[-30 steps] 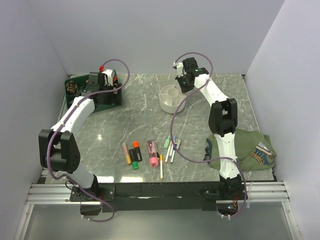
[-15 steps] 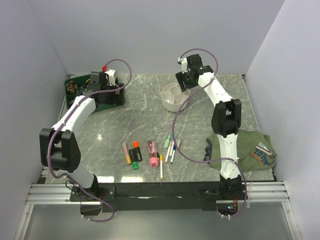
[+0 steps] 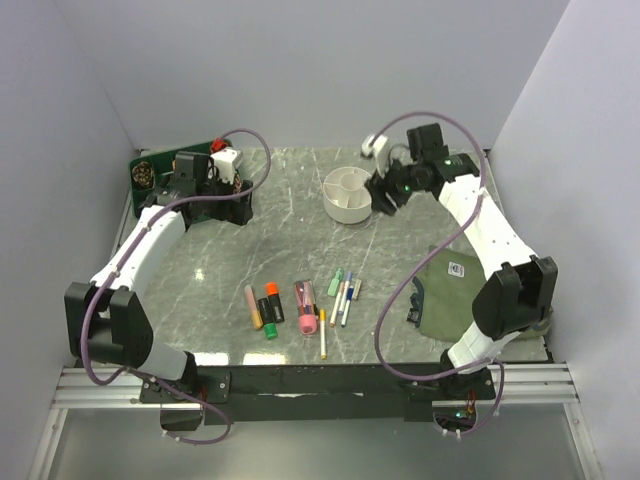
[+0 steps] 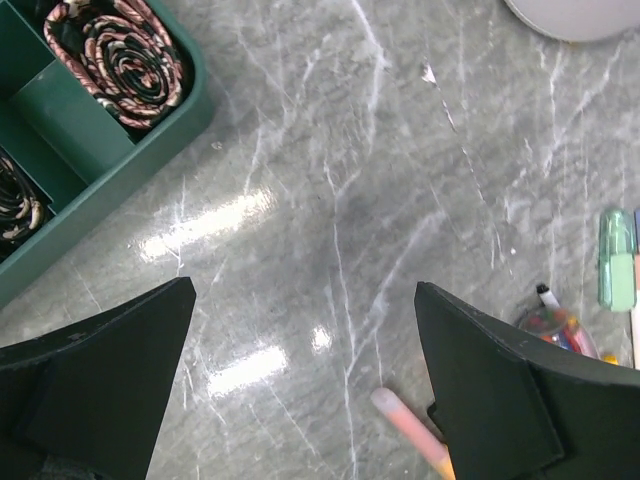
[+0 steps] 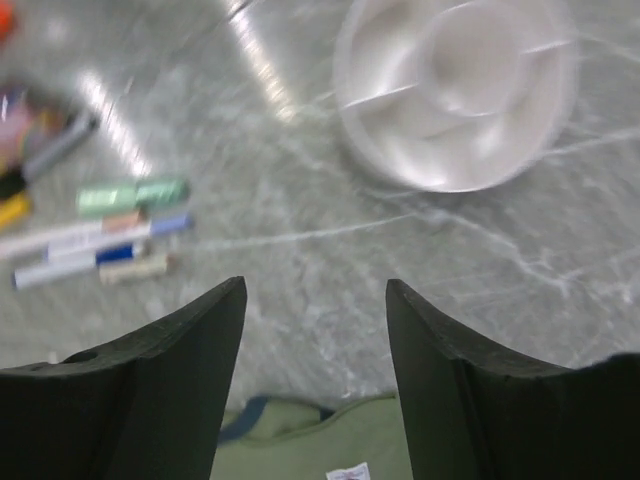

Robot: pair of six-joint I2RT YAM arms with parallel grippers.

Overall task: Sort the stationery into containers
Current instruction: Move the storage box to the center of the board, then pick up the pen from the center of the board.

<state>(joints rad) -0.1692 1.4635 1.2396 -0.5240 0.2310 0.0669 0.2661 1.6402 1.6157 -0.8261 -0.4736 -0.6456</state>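
The stationery lies loose at the front middle of the table: a tan pen (image 3: pixel 253 306), an orange-capped black marker (image 3: pixel 273 300), a thick pink marker (image 3: pixel 304 305), a thin yellow pen (image 3: pixel 322 335) and white pens (image 3: pixel 343 298). The white round bowl (image 3: pixel 347 193) stands at the back; in the right wrist view the bowl (image 5: pixel 455 90) shows only white compartments. My right gripper (image 3: pixel 383 195) hangs just right of the bowl, and the right gripper (image 5: pixel 316 283) is open and empty. My left gripper (image 3: pixel 222 190) hovers by the green tray; the left gripper (image 4: pixel 304 288) is wide open over bare marble.
A dark green tray (image 3: pixel 160 158) with coiled bands sits at the back left. An olive cloth pouch (image 3: pixel 455 295) lies at the right front, under the right arm. Walls close in the table on three sides.
The right gripper opened and swung from the bowl's far side to its right, the elbow moving out to the right and uncovering the pouch's left part but covering its right part. The left gripper drifted slightly right.
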